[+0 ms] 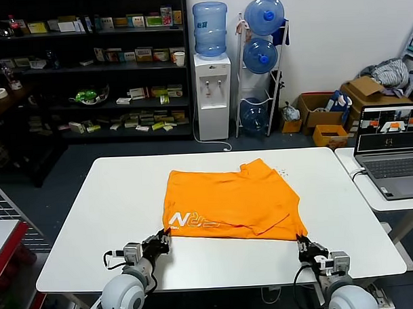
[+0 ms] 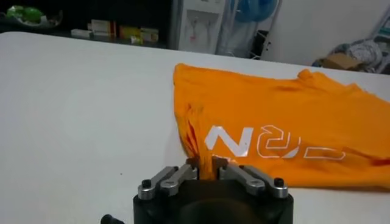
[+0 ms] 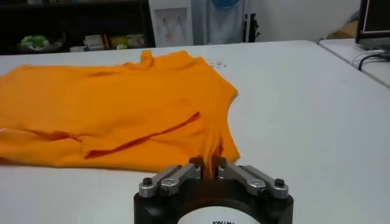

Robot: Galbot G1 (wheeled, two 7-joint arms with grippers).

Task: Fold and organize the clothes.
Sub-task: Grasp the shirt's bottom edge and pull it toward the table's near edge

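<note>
- The orange T-shirt lies spread on the white table, with the lettering facing up at the near edge.
- The left gripper is closed on the near left corner of the shirt.
- The right gripper pinches the near right corner, probably so that both corners can be pulled together toward the robot.

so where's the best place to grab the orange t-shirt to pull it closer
Probably the two near corners of the orange T-shirt, approached from the robot's side of the table. It lies flat, so only edges offer fabric to pinch. The left gripper and right gripper are shut on those corners, jaws pinching small tucks.
</note>
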